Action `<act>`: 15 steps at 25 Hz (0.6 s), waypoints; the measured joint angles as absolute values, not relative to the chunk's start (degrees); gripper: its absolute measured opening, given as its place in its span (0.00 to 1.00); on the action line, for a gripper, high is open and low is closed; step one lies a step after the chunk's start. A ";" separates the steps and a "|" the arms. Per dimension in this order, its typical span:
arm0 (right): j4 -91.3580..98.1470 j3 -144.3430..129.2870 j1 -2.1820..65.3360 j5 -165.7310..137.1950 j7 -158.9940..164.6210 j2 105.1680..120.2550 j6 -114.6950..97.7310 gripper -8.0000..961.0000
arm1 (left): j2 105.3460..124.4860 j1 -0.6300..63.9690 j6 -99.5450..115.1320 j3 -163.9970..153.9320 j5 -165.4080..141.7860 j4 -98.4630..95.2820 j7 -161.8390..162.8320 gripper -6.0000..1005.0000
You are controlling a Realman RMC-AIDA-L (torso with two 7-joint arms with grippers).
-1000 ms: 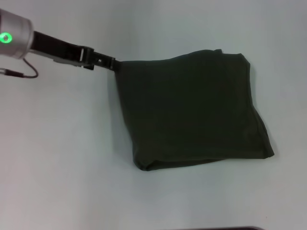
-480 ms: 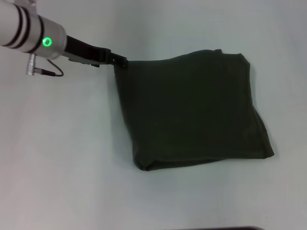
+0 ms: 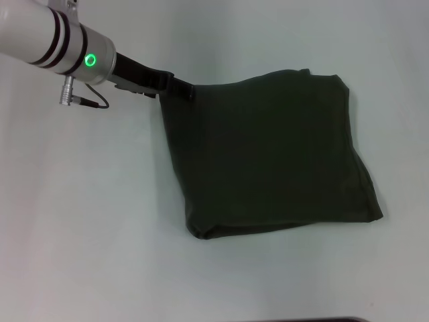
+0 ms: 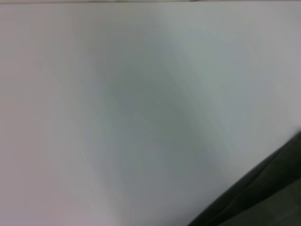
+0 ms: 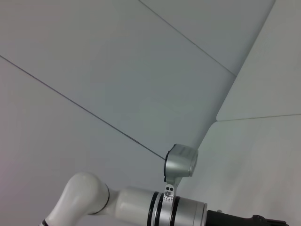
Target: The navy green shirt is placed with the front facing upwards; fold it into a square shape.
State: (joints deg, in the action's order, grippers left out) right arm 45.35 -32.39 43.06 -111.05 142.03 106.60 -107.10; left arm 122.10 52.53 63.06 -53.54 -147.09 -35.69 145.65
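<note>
On pale surface [image 3: 80, 221], centre-right in head view: one navy green shirt [image 3: 268, 154], already folded down to a rough square, several layers thick, plain dark face up, no lettering or collar showing. Near-left corner looks puffy, far edge a bit uneven.

Left gripper [image 3: 179, 89] at far-left corner of the fold, reaching in from upper left, tip right at the cloth edge. Not pinching fabric, but cannot tell whether fingers are open or closed: black tip merges with dark cloth. Left wrist view shows only bare surface plus a sliver of shirt edge, no fingers.

Right gripper not visible in any view; its wrist camera points up and away at wall panels and catches the left arm's white-and-silver forearm [image 5: 141, 202]. Judged parked.

Handling, as judgement: soft, light, limp cotton; no stiffness, sags and drags if lifted by one point. Layers likely to slide apart. Best hold at corners or along a folded edge, pinching all layers together.

Count: one shirt, one arm at work.
</note>
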 joint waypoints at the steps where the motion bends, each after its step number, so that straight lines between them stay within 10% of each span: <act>1: 45.35 -32.39 43.06 -111.06 142.03 106.60 -107.10 0.32 | 122.14 52.54 63.06 -53.55 -147.09 -35.67 145.61 0.79; 12: 44.97 -32.04 43.07 -111.10 142.02 106.60 -107.33 0.32 | 122.51 52.71 64.41 -54.43 -147.15 -35.89 144.68 0.75; 15: 44.86 -32.05 43.07 -111.10 141.90 106.61 -107.35 0.32 | 122.56 52.74 64.47 -55.21 -147.17 -35.96 144.66 0.57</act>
State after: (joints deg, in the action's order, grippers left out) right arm 44.86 -32.05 43.07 -111.10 141.90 106.61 -107.35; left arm 122.56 52.74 64.47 -55.21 -147.17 -35.96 144.66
